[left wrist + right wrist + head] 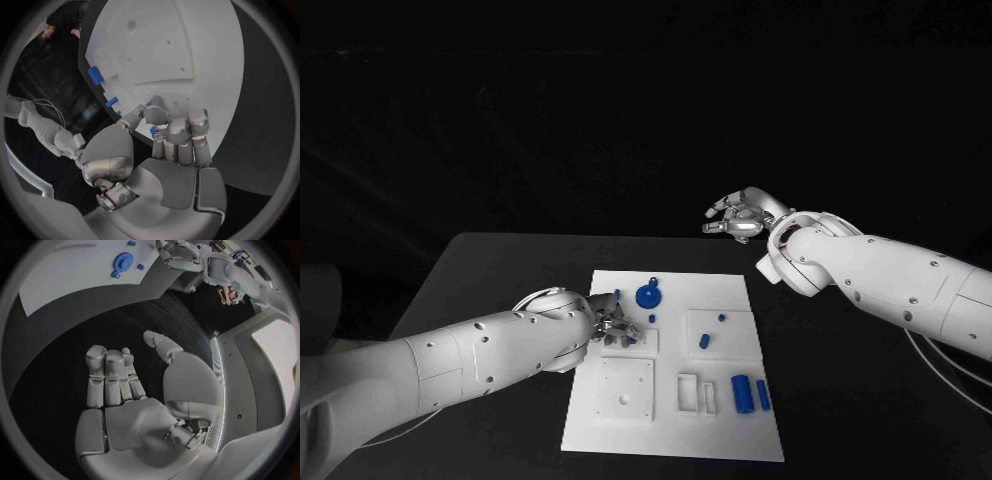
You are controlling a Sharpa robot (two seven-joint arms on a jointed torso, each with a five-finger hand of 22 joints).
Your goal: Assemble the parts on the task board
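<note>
Your left hand (615, 330) is down on the task board (733, 430), fingers (178, 135) curled over a small blue part (153, 132) at their tips — it doesn't look pinched yet, though the fingers hide most of the contact, so treat the grip as unconfirmed. Before you move it, check in the left wrist view that the part sits square between thumb and fingers. Lift straight up, not sideways — other blue pieces lie close: the blue gear (648, 296) just beyond your fingertips, and the blue pegs (751, 394) further toward your right. Your right hand (737, 219) hovers off the board, well apart from your left, fingers spread and holding nothing. Keep it there until the part is seated.
</note>
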